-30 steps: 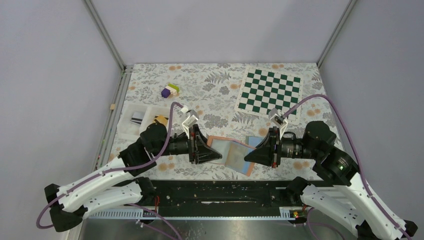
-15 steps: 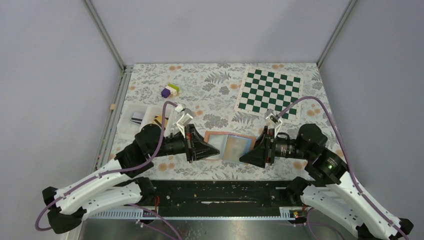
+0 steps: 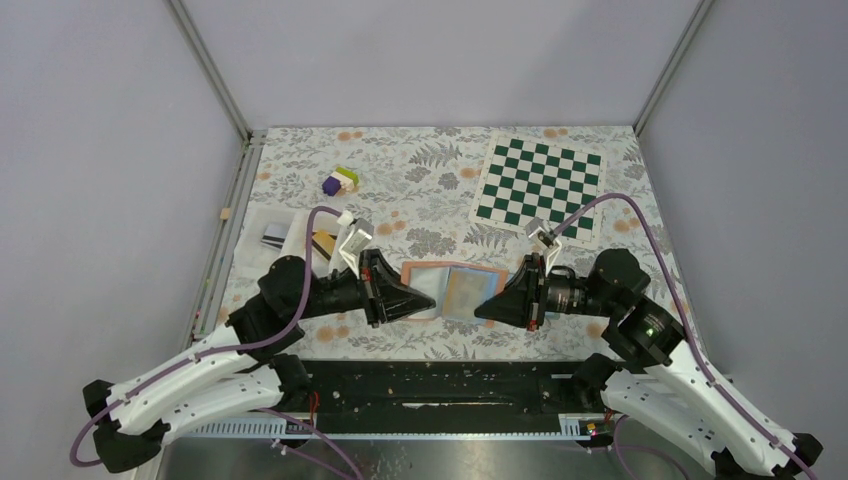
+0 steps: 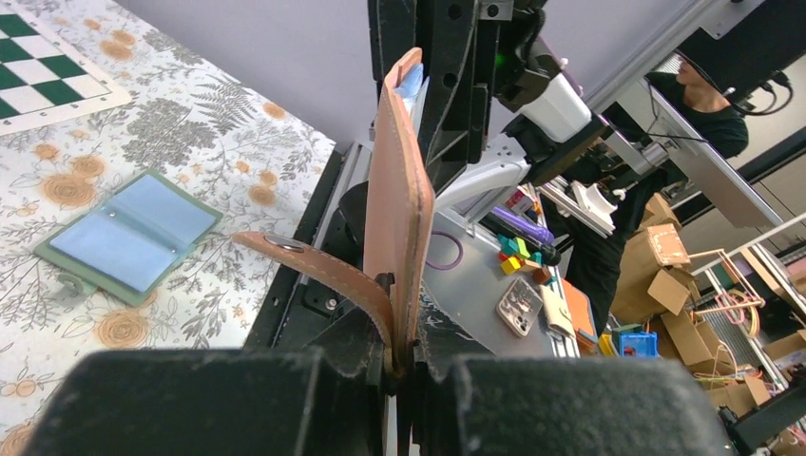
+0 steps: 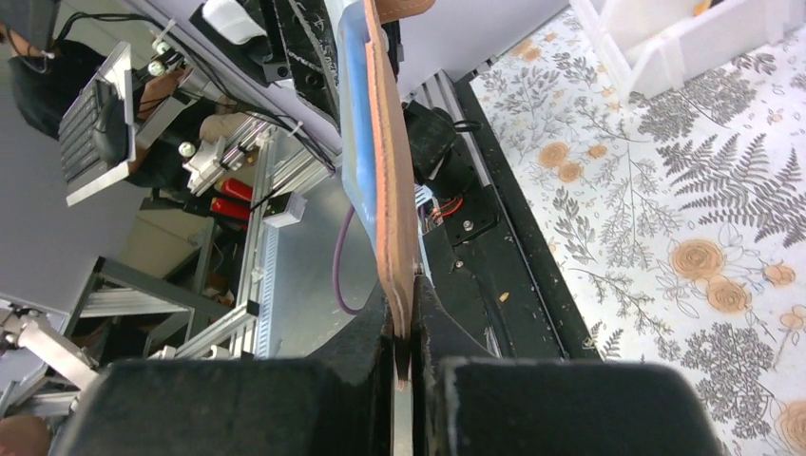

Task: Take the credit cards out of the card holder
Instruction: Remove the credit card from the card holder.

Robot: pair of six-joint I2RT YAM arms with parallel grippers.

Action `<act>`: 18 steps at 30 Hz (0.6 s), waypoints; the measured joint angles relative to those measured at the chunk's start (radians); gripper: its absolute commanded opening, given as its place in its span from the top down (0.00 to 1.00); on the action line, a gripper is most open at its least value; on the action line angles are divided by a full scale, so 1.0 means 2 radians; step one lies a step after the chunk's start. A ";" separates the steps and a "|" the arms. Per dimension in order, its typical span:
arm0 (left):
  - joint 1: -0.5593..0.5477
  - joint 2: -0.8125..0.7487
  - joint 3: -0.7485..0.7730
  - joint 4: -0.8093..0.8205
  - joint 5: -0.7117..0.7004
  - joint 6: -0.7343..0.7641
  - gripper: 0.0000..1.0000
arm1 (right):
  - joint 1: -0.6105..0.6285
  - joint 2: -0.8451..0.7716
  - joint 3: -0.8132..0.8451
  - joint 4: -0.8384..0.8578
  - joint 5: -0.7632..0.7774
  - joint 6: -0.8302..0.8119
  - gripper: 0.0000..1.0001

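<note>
The card holder (image 3: 450, 290) is brown leather with clear bluish pages. It hangs open above the table between my two grippers. My left gripper (image 3: 428, 301) is shut on its left cover, which shows edge-on in the left wrist view (image 4: 399, 190) with the snap strap (image 4: 304, 261) curling off it. My right gripper (image 3: 482, 309) is shut on the right cover (image 5: 390, 190). A yellow-orange credit card (image 3: 322, 243) lies in the white tray (image 3: 262, 258), partly hidden by my left arm. I cannot tell whether cards sit in the pages.
A green-and-white chessboard mat (image 3: 540, 183) lies at the back right. Small purple and green blocks (image 3: 338, 182) sit at the back left. A second, green card holder (image 4: 128, 237) lies open on the floral cloth below my right arm.
Both grippers have kept the open holder in about the same place over the table. It has turned from slanted to nearly square with the table.
</note>
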 measured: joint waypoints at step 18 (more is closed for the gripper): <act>0.000 -0.013 -0.007 -0.009 0.036 0.028 1.00 | -0.005 -0.012 -0.002 0.038 -0.089 -0.016 0.85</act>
